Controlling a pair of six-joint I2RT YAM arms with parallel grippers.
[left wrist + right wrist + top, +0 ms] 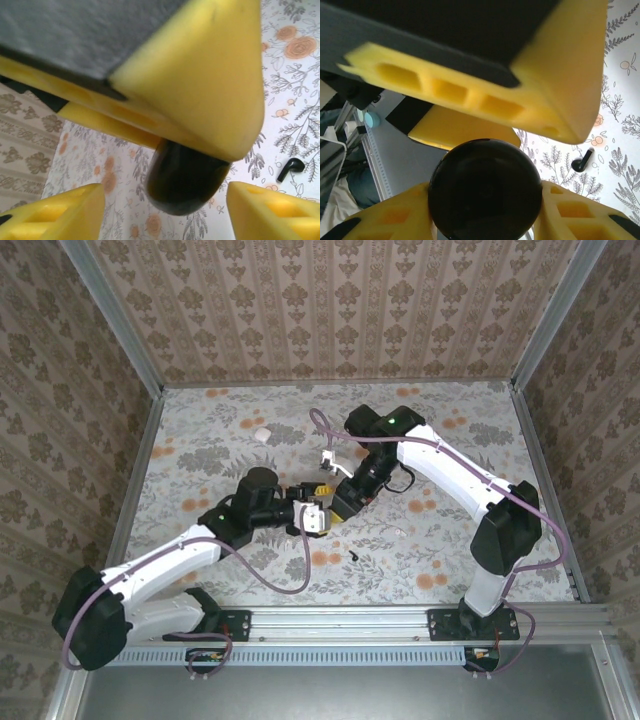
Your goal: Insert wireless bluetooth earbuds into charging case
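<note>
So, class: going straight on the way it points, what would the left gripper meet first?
Probably the black rounded piece held by the right gripper, dead ahead between the fingers of the left gripper; depth is hard to judge.

The round charging case, glossy black, sits gripped between the fingers of the right gripper [485, 215] over the middle of the table [450, 440]. One earbud [355, 556], black, short and stem-like, lies loose on the floral tabletop near the case, a little to the right and toward the arms' bases; the left wrist view shows its bulb end higher in the picture than its stem. Something small, white and rounded rests on the table farther back and to the left, well apart from both.
</note>
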